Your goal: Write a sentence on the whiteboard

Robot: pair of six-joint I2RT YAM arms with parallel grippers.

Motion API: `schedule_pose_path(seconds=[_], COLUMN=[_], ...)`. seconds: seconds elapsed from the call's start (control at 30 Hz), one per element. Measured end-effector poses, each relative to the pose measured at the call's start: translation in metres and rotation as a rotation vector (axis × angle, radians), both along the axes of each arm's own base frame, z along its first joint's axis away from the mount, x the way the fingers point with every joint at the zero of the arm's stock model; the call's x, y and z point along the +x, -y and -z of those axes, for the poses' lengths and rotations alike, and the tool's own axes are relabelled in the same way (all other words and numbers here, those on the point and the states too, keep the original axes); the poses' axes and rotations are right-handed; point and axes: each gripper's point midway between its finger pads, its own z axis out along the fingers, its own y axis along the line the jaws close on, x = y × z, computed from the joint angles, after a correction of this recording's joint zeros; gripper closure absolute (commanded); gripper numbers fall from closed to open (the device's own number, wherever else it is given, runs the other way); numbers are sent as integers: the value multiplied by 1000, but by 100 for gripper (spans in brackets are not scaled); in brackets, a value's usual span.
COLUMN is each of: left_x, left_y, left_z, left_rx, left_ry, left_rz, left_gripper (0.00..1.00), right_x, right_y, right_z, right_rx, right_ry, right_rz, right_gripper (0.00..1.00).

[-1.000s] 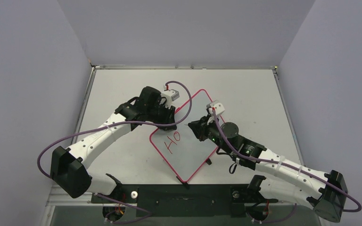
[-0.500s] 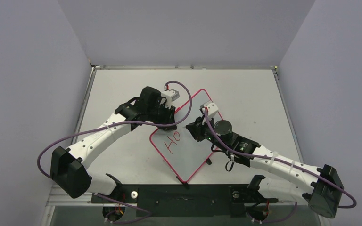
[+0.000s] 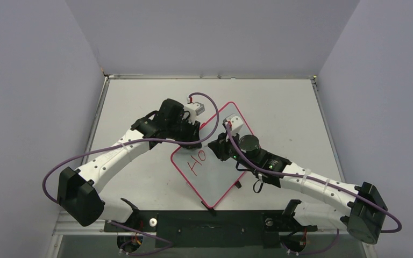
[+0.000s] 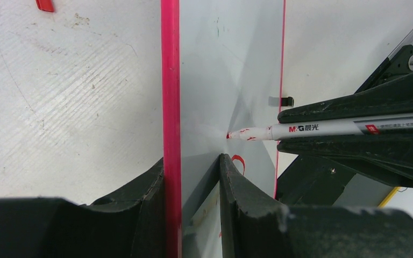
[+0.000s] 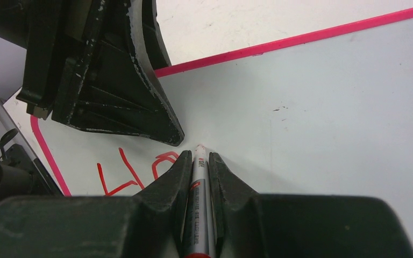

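The whiteboard point(image 3: 215, 180), white with a thin red rim, lies slantwise on the table. Red letters "HO" point(image 3: 196, 160) of the sentence stand on its left part. My left gripper point(image 3: 191, 141) is shut on the board's upper-left edge; in the left wrist view the red rim runs between its fingers point(image 4: 236, 199). My right gripper point(image 3: 215, 146) is shut on a grey marker point(image 5: 199, 204). The marker's red-stained tip point(image 4: 230, 135) touches the whiteboard point(image 5: 328, 107) just right of the "O" point(image 5: 164, 160). The left gripper's finger point(image 5: 129, 91) stands a short way from that tip.
The grey-white table point(image 3: 279, 107) is walled at the back and both sides, with a metal rail along its far edge. A small black clip point(image 3: 238, 184) sits at the board's lower-right rim. A red scrap point(image 4: 44, 5) lies on the table left of the board.
My right arm has moved slightly left and down, keeping the marker beside the "O" and near the left gripper. The left arm and the board have not moved.
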Motion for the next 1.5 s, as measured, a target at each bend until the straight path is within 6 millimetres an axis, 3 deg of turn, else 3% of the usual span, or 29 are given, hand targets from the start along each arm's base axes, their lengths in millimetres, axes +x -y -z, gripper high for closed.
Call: schedule_pose_path(seconds=[0.27,1.13,1.5], left_x=[0,0,0], left_y=[0,-1,-1], left_z=[0,1,1], left_rx=[0,3,3], left_ry=[0,-1,-1], left_rz=[0,-6,-7], left_gripper=[100,100,100], right_x=[3,3,-18], right_y=[-4,-5,13], right_z=[-8,-3,26], right_rx=[14,16,-13], right_ry=[11,1,-56], right_rz=[0,3,-2], right_gripper=[100,100,100])
